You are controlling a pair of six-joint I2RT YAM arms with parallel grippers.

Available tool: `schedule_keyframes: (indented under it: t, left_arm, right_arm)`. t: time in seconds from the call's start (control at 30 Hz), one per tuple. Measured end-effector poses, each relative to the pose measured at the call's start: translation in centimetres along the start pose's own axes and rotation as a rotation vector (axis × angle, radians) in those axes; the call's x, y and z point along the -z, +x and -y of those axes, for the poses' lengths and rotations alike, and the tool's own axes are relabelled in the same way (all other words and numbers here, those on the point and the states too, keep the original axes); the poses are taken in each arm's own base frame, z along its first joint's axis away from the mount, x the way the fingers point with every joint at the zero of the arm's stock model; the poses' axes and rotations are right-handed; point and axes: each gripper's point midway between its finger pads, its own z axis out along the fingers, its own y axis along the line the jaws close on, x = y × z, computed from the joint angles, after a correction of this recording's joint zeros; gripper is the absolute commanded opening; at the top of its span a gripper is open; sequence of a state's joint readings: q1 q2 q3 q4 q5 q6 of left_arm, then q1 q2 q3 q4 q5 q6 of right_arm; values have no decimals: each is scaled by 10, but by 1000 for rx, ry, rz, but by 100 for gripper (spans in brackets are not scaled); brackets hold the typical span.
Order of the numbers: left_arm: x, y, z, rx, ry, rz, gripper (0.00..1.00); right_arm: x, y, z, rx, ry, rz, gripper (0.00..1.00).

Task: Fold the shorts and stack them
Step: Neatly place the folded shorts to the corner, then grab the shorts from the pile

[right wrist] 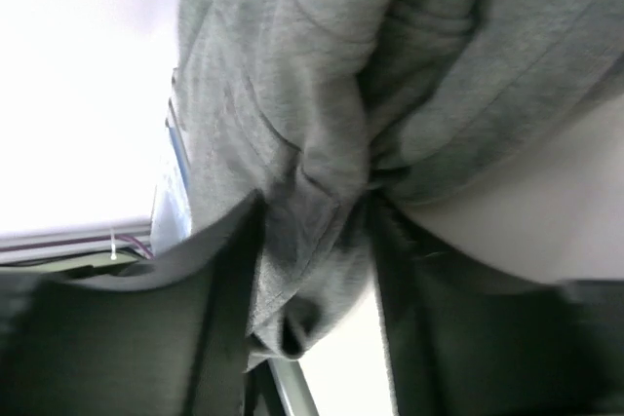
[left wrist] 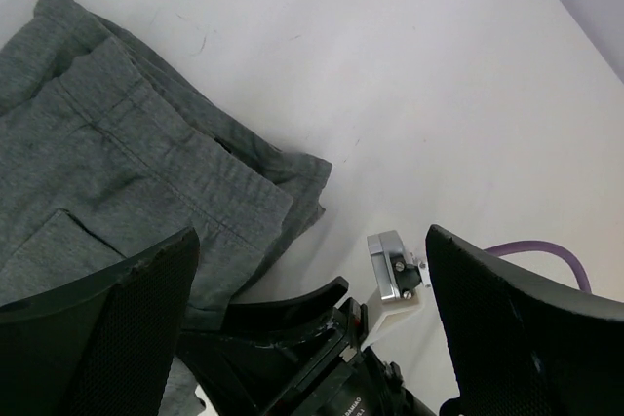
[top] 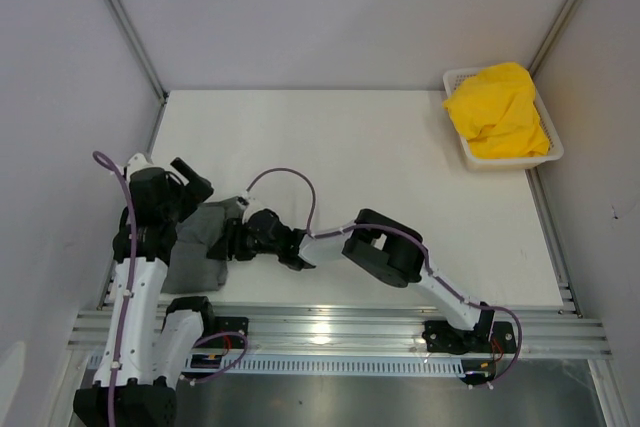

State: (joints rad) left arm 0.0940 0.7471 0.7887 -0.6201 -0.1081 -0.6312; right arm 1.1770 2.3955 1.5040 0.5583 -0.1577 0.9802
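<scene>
The grey shorts [top: 198,249] lie crumpled on the bench [top: 380,157] at its near left corner, close to the front edge, between the two arms. The right arm reaches across from its base to the left, and the right gripper [right wrist: 317,204] sits at the right edge of this cloth. In the right wrist view a bunched fold of grey fabric fills the gap between its fingers [right wrist: 226,289] and touches both of them; the jaws stand partly apart, and I cannot tell whether they press the fold or merely flank it.

The left gripper [left wrist: 310,236] hangs over the back left part of the same shorts, jaws spread wide, holding nothing (its two dark fingers frame the cloth's seams and hem in the left wrist view, with the right gripper's black body showing below).

The yellow shorts [top: 497,112] are piled loosely in a white basket [top: 512,162] at the far right corner of the bench, well apart from both arms.
</scene>
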Motion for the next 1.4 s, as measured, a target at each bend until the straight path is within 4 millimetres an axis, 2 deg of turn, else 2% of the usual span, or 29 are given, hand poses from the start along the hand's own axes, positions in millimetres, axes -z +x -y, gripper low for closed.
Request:
schedule_keyframes:
  t: [0.17, 0.33, 0.4, 0.5, 0.53, 0.63, 0.73, 0.77, 0.9, 1.0, 1.07, 1.13, 1.23, 1.3, 1.4]
  left_arm:
    - [-3, 7, 0, -39, 2, -43, 99]
    - [3, 7, 9, -70, 61, -53, 99]
    - [6, 7, 18, -80, 111, -57, 99]
    - [9, 7, 29, -80, 176, -55, 99]
    - [9, 9, 32, -81, 195, -59, 99]
    - [6, 19, 41, -91, 233, -80, 99]
    - [6, 36, 62, -122, 289, -127, 99]
    - [6, 40, 68, -132, 306, -137, 99]
    - [1, 61, 94, -163, 362, -184, 99]
    - [-4, 77, 111, -188, 392, -211, 99]
    - [-9, 85, 118, -207, 399, -222, 99]
    - [-12, 92, 123, -225, 400, -228, 99]
    - [-16, 100, 125, -242, 398, -231, 99]
    - [-19, 103, 125, -247, 394, -231, 99]
    - [-23, 106, 123, -251, 385, -229, 99]
  right_arm:
    - [6, -7, -6, 16, -5, 16, 68]
    - [45, -36, 10, 49, 101, 40, 73]
    - [67, -58, 10, 64, 135, 70, 73]
    - [107, -98, -1, 97, 169, 142, 76]
    - [127, -118, -5, 116, 187, 181, 78]
    - [176, -160, -8, 162, 243, 256, 82]
    - [234, -209, 4, 196, 349, 351, 84]
    - [256, -227, 14, 201, 400, 390, 87]
    - [353, -287, 73, 173, 664, 508, 96]
    - [443, -330, 122, 96, 878, 631, 99]
    - [496, -346, 147, 33, 991, 703, 99]
    - [534, -359, 164, -25, 1063, 758, 99]
    - [571, -375, 192, -105, 1144, 821, 99]
    - [577, -378, 211, -147, 1186, 828, 100]
    - [571, -384, 241, -196, 1247, 800, 100]
